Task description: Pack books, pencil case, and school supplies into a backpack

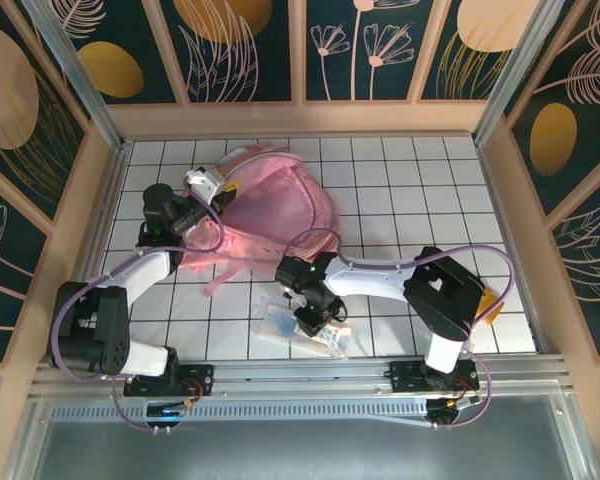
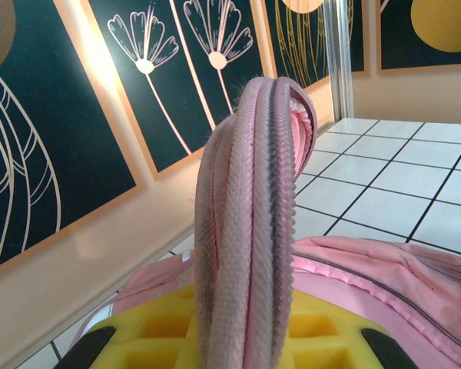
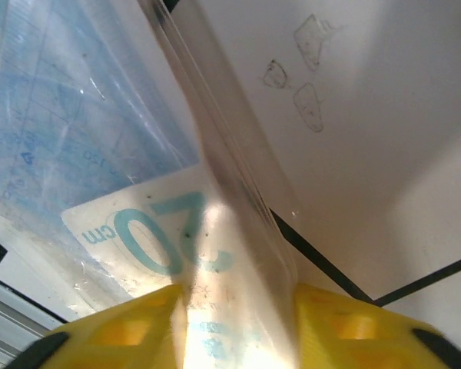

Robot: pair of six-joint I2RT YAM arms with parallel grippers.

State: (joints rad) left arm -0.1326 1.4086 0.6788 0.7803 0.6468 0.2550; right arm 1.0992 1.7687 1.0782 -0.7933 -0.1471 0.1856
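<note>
One grip, one closing. Near centre, closes on edge of school supplies packet (image 3: 161,231) with right tool (image 3: 237,296) on counter (image 1: 410,200): probably light, slick, floppy; best taken near printed end. Far left, clamps zipper rim of soft backpack (image 1: 280,205) in left tool (image 2: 242,330), holding it up.

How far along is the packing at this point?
Done: nothing provably packed; the backpack hides its inside. In hand: left claw pinches the zipper rim, holding it up; right claw is closing on the packet near the table front edge. Left: carry the packet into the backpack, then whatever else remains.
</note>
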